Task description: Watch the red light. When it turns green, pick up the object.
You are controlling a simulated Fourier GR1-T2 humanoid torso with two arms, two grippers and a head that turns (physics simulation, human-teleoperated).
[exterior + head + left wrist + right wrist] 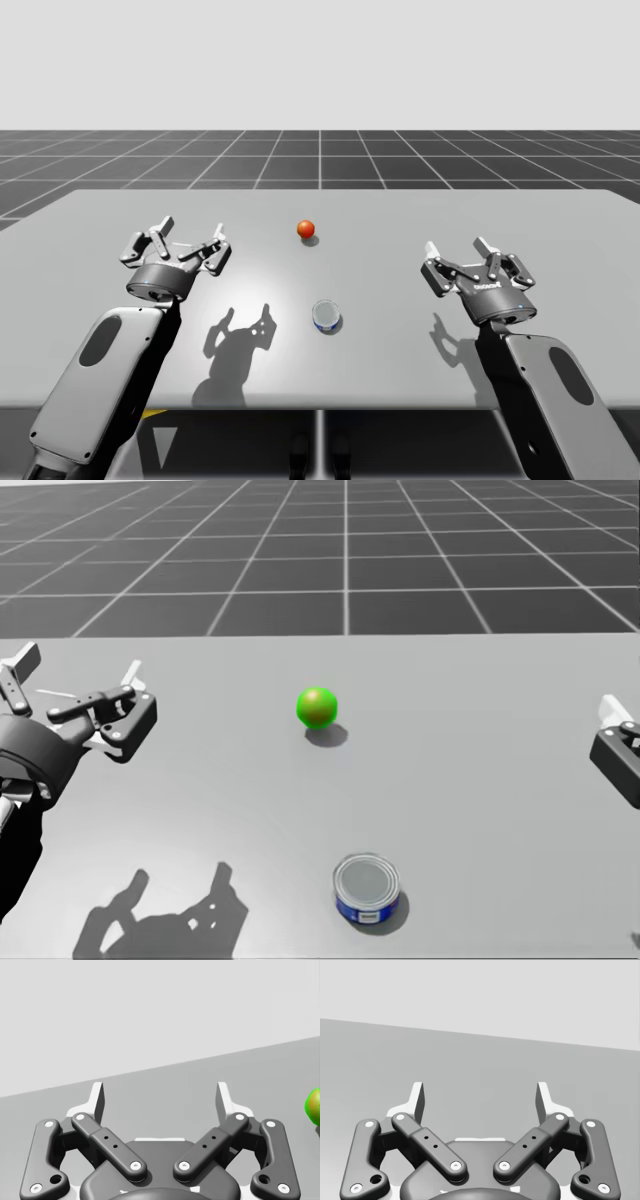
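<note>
The signal ball looks red-orange in the high view [306,229] and green in the head view [317,707]; its green edge also shows beside my left gripper [314,1106]. A short blue can with a silver lid [327,317] [367,888] stands upright on the grey table [420,215], nearer me than the ball. My left gripper [185,238] [80,675] [160,1097] hovers open left of the ball. My right gripper [475,255] [480,1097] hovers open to the can's right, holding nothing.
Bare grey tabletop lies ahead of both grippers. Shadows of the grippers fall on the table near its front edge. A dark gridded floor [320,160] stretches beyond the far edge.
</note>
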